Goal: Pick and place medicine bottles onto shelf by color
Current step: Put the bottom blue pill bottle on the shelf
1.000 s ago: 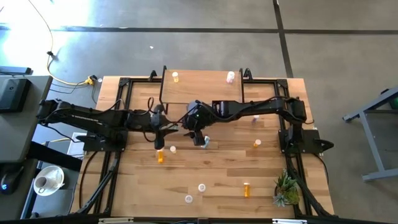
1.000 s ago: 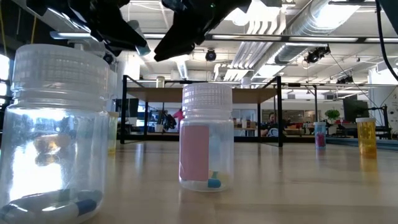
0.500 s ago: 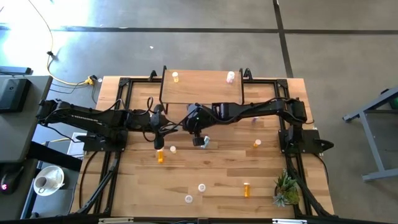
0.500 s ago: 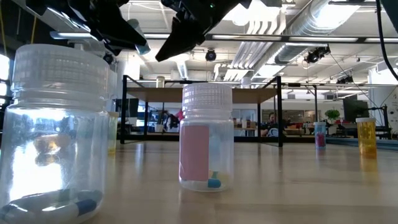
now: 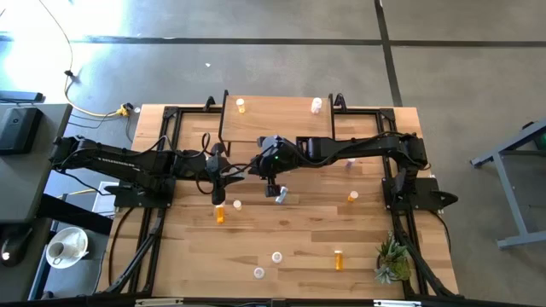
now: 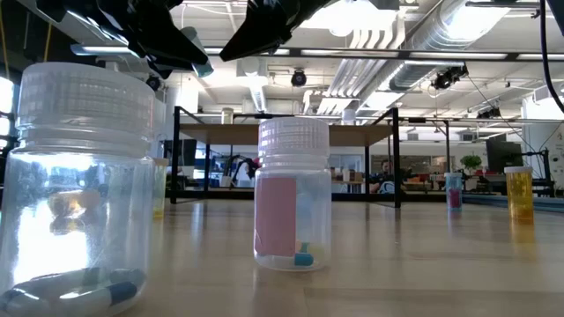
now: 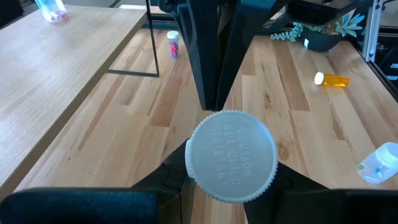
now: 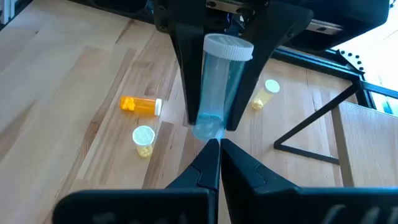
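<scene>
Centrally, a little toward 12 o'clock over the pale slatted wooden surface (image 5: 299,230): left claw (image 7: 231,177) clamped on a clear light-blue cylindrical plastic bottle (image 8: 217,81) with a white ribbed cap (image 7: 231,155), held up off the boards. Facing it, close to the bottle's base: right claw (image 8: 219,149), clenched on nothing, squarely in the way toward 3 o'clock.

At 12 o'clock, along the far edge: small light-wood shelf on thin black legs (image 5: 273,119), carrying two bottles, a pale yellow one (image 5: 241,105) at its 9 o'clock end and a pink one (image 5: 316,105) at its 3 o'clock end.

Scattered on the boards, eight more by the overhead count:
- Centrally: a light-blue one.
- Toward 9 o'clock: an orange one (image 5: 220,215) and a white-capped pale one (image 5: 236,205), just beside each other.
- Toward 3 o'clock: another orange one (image 5: 352,197) and a pink-labelled one (image 7: 173,45) near a shelf leg.
- Toward 6 o'clock: two clear ones (image 5: 277,257) (image 5: 258,273) and a third orange one (image 5: 339,259).

At 5 o'clock, in the corner: a small green potted plant (image 5: 391,260).
</scene>
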Controlling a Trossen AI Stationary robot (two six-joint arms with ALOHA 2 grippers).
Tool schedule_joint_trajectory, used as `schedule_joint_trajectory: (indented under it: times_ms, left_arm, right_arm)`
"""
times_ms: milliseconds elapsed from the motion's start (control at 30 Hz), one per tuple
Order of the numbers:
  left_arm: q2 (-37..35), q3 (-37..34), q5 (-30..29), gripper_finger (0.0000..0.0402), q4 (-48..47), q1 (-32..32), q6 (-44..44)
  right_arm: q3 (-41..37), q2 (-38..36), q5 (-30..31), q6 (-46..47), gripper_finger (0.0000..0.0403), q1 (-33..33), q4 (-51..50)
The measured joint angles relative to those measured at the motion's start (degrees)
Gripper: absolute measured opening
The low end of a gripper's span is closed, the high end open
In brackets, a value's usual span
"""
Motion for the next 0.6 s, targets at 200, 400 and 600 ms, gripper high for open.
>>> schedule_joint_trajectory:
  times_ms: [200, 400, 600]
  left_arm:
    - [0.00, -0.02, -0.04, 0.0087, 0.80, 0.00, -0.42]
    - [0.04, -0.09, 0.04, 0.0087, 1.46, 0.00, -0.42]
    - [0.07, -0.09, 0.02, 0.0087, 1.58, 0.02, -0.39]
  right_arm:
    - [0.04, 1.04, -2.39, 0.35, 0.0001, 0.00, 1.06]
    - [0.04, 1.75, -3.14, 0.47, 0.0000, 0.07, 2.14]
    - [0.04, 2.01, -3.14, 0.53, 0.0000, 0.07, 2.30]
